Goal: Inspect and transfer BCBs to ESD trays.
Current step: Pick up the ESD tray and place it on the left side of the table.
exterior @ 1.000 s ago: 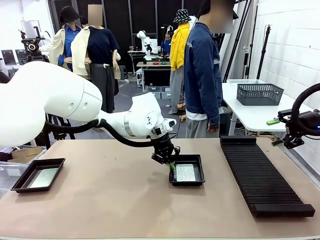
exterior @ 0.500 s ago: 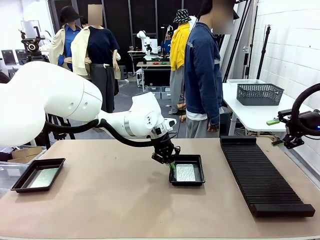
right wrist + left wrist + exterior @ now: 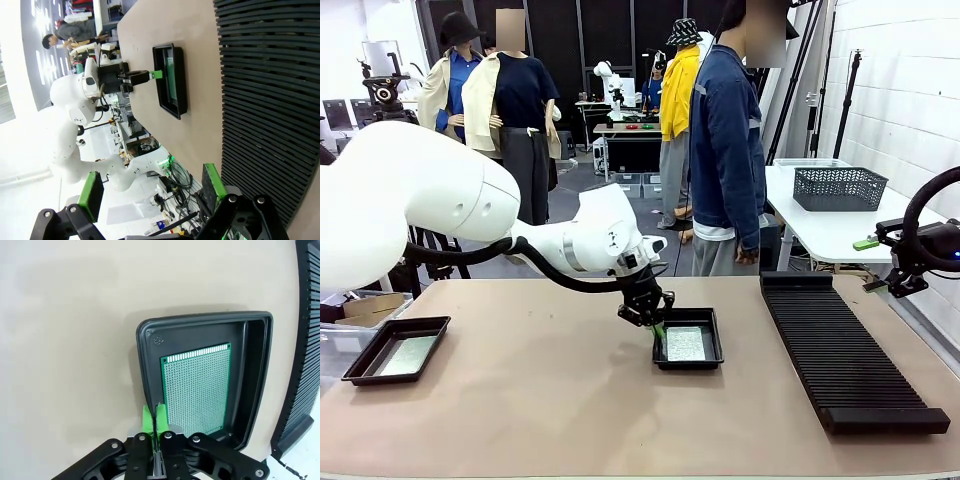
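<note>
Mid-table, a green BCB (image 3: 685, 343) lies flat on the floor of a black ESD tray (image 3: 710, 322). Left wrist view: board (image 3: 196, 390) fills most of the tray (image 3: 255, 370) floor, perforated grid face up, long side along tray's long side.

Left gripper (image 3: 655, 325) sits at the tray's left rim. Green pads (image 3: 148, 419) pressed together, the tray's left rim pinched between them; tips over the rim edge next to the board's corner. Left arm reaches in from pic left, past table centre.

2nd tray (image 3: 365, 365) at the table's far left edge, well apart from the first; a pale board (image 3: 408, 354) lies in it.

Long black ribbed rack (image 3: 845, 365) on the right part of the table, near the first tray but not touching.

Right gripper (image 3: 150, 192) off at the table's right side, fingers spread wide, empty, looking along the rack (image 3: 270, 90) toward the tray (image 3: 170, 80).

Person (image 3: 725, 150) in blue jacket stands at far side, behind the tray. Hands not clearly seen.
</note>
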`<state>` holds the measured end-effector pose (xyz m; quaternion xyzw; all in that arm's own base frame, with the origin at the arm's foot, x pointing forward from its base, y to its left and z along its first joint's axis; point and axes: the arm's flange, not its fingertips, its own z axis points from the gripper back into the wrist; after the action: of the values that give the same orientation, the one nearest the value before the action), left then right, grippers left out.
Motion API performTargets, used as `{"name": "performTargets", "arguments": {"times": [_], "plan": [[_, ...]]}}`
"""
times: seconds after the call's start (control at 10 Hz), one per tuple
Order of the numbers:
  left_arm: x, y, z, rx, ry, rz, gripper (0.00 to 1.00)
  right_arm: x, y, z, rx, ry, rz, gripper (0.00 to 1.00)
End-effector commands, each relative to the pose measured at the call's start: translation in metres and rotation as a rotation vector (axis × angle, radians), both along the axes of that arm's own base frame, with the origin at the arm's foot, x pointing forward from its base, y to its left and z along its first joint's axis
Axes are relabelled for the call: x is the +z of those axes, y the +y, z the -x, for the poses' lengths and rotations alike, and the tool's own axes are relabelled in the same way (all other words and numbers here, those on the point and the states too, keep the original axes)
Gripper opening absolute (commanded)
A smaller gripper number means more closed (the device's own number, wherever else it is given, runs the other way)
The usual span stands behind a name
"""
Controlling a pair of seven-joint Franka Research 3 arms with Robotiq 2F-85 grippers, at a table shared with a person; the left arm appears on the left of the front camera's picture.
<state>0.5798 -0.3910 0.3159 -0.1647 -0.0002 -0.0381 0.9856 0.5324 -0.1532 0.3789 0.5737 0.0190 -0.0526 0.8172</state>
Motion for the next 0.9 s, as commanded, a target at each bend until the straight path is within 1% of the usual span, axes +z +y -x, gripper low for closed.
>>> {"name": "performTargets", "arguments": {"times": [0.0, 0.2, 0.4, 0.7, 0.8], "plan": [[0.009, 0.04, 0.017, -0.027, 0.036, -0.001, 0.0, 0.0, 0.001, 0.002, 0.011, 0.005, 0.001, 1.0], [0.008, 0.067, 0.027, 0.001, 0.015, -0.007, 0.0, 0.0, 0.001, 0.002, 0.011, 0.005, 0.001, 1.0], [0.01, 0.095, 0.037, 0.003, -0.017, -0.026, 0.0, 0.0, 0.001, 0.002, 0.011, 0.005, 0.001, 1.0], [0.006, 0.131, 0.045, -0.002, -0.03, -0.08, 0.0, 0.0, 0.001, 0.002, 0.011, 0.005, 0.001, 1.0], [0.005, 0.145, 0.046, 0.017, -0.026, -0.088, 0.0, 0.0, 0.001, 0.002, 0.011, 0.005, 0.001, 1.0]]}}
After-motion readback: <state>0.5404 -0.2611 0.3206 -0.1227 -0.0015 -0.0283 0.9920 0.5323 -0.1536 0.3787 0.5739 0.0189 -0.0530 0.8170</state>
